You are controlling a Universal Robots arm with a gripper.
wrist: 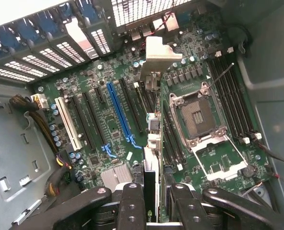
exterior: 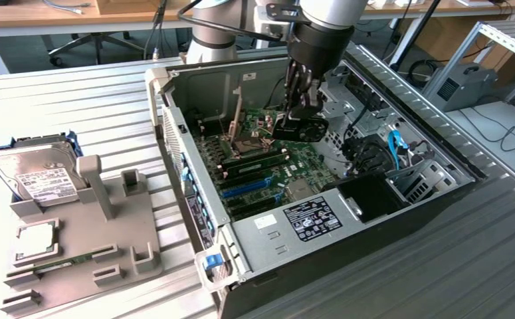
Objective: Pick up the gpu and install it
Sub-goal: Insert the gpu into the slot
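The gpu (wrist: 152, 143) is seen edge-on in the wrist view as a thin black card, with its silver bracket (wrist: 161, 53) at the far end. My gripper (wrist: 151, 194) is shut on it, one finger (wrist: 132, 201) on each side. The card is upright over the motherboard (wrist: 108, 153), between the blue slot (wrist: 119, 112) and the empty processor socket (wrist: 199, 115). Whether it touches a slot I cannot tell. In the exterior view my gripper (exterior: 297, 126) reaches down into the open computer case (exterior: 185, 166).
A silver hard drive (exterior: 36, 173) with a white label, a processor chip (exterior: 34, 239) and a green memory stick (exterior: 58, 262) lie on the grey parts holder (exterior: 106, 239) at the exterior view's left. Cables (exterior: 395, 143) and a drive cage (exterior: 416, 179) crowd the case's other side.
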